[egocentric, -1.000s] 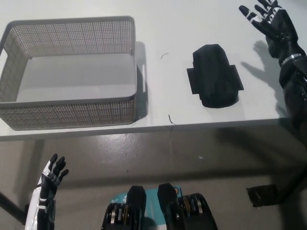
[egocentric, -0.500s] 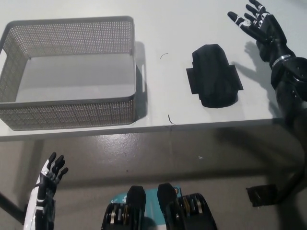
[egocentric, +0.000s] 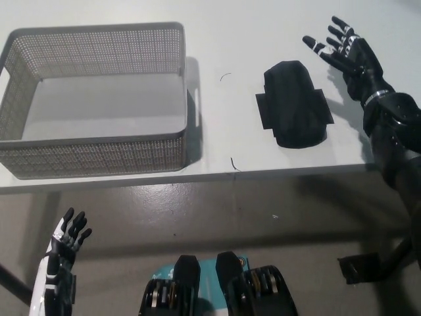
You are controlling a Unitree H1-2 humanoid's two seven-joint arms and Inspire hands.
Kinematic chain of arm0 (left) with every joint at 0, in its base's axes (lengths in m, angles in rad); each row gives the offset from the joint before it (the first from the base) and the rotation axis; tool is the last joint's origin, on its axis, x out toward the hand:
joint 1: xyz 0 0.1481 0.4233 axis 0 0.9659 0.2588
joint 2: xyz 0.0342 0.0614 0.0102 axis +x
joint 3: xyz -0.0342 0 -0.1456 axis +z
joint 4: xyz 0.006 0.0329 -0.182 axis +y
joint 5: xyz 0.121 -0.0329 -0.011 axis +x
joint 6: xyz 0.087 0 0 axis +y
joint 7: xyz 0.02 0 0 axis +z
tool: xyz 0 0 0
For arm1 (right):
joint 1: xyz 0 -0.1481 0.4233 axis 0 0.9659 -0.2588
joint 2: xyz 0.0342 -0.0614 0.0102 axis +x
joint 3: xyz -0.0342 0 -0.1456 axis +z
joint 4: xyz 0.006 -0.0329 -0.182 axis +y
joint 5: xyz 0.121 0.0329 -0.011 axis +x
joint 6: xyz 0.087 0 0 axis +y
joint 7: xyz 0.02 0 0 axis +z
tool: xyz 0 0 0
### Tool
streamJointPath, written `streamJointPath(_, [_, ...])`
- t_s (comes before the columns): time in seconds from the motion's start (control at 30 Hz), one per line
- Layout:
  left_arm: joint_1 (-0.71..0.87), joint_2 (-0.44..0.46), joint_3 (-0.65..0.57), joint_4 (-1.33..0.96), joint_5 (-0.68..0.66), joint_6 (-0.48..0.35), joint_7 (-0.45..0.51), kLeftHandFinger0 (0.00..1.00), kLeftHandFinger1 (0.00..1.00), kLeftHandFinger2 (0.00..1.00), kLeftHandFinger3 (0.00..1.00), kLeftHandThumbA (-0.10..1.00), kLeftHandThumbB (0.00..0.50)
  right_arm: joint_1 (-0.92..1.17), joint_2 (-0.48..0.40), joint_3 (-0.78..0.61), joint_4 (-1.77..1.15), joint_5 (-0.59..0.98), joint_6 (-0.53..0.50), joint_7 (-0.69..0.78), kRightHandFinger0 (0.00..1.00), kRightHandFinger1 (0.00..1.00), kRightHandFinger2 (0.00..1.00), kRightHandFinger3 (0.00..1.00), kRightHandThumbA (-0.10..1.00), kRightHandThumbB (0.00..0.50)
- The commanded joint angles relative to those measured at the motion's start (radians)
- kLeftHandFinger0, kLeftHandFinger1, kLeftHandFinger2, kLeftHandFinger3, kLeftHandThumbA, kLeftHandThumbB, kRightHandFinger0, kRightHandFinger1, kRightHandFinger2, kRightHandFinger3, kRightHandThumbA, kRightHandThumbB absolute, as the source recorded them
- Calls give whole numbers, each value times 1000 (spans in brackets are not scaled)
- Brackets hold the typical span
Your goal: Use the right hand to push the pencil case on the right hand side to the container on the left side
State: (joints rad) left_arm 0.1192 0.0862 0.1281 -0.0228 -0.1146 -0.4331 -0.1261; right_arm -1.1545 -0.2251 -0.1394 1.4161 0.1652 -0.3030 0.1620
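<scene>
Rightward, hand (egocentric: 345, 54) beside pencil case (egocentric: 294, 104)

We seem to be in a lab or test room rather than a home. We stand at a plain white table (egocentric: 217, 39) with a thin edge and nothing decorative on it, only a grey mesh basket (egocentric: 99, 155) and a black pencil case (egocentric: 294, 105), laid out well apart like a set exercise. Below the table we see a bare grey concrete floor (egocentric: 217, 210), scuffed and uncovered. A dark table leg with a black foot plate (egocentric: 360, 268) stands on it at the lower right.
</scene>
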Motion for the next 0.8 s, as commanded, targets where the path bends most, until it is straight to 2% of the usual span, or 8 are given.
streamJointPath(0.0, [4, -1, 12, -38, -23, -37, -18, 1000, 1000, 1000, 1000, 1000, 342, -29, -10, 0, 1, -4, -12, -6, 1000, 1000, 1000, 1000, 1000, 286])
streamJointPath(0.3, [6, 4, 11, -50, -32, -37, -19, 1000, 1000, 1000, 1000, 1000, 374, -4, -8, -1, 12, -6, 11, -32, 1000, 1000, 1000, 1000, 1000, 271])
streamJointPath(0.47, [3, 3, 13, -58, -27, -37, -27, 1000, 1000, 1000, 1000, 1000, 368, 15, -12, 3, 20, -10, 18, -33, 1000, 1000, 1000, 1000, 1000, 260])
streamJointPath(0.53, [3, 3, 9, -59, -33, -37, -30, 1000, 1000, 1000, 1000, 1000, 370, 22, -12, 8, 21, -14, 21, -33, 1000, 1000, 1000, 1000, 1000, 289])
streamJointPath(0.6, [0, 0, 8, -60, -28, -37, -27, 1000, 1000, 1000, 1000, 1000, 379, 27, -10, -1, 22, -4, 30, -35, 1000, 1000, 1000, 1000, 1000, 293])
streamJointPath(0.77, [-2, 1, 11, -68, -25, -37, -29, 1000, 1000, 1000, 1000, 1000, 372, 45, 2, 3, 23, -7, 25, -39, 1000, 1000, 1000, 1000, 1000, 270])
